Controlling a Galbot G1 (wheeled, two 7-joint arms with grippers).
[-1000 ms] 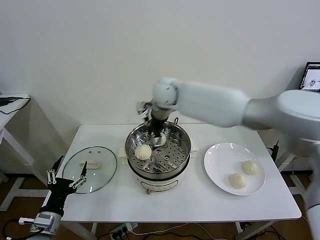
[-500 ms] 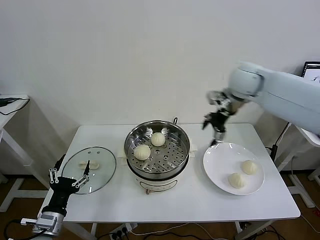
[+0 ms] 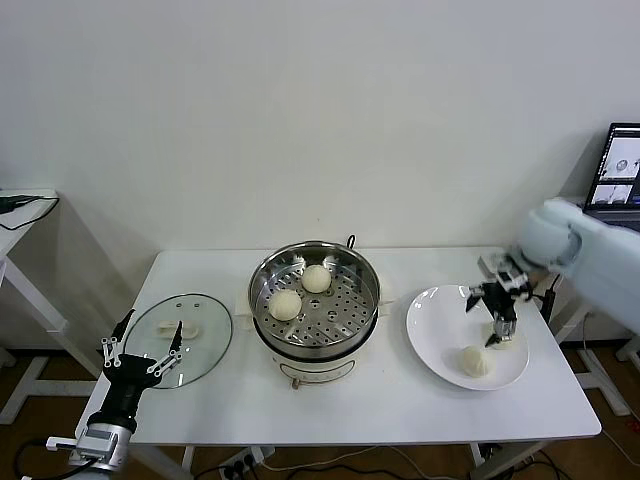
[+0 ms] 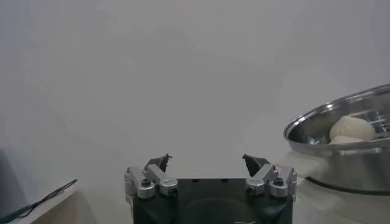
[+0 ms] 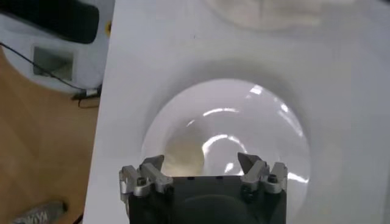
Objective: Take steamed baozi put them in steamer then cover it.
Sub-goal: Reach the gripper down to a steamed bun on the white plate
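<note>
Head view: two steamed baozi (image 3: 300, 292) sit in my steamer (image 3: 316, 305) at centre; my right gripper (image 3: 497, 312), jaws wide, hangs over the plate (image 3: 435, 330) at right, above a third. My left gripper (image 3: 140, 352) waits wide open, lower left, by the cover (image 3: 185, 325).

Right wrist view: a bun (image 5: 184, 157) lies under my spread fingers (image 5: 151, 165); next I should lower and close.

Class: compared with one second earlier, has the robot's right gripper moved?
Yes. The right gripper has swung from above the steamer rightward and down, and now hangs open over the plate.
</note>
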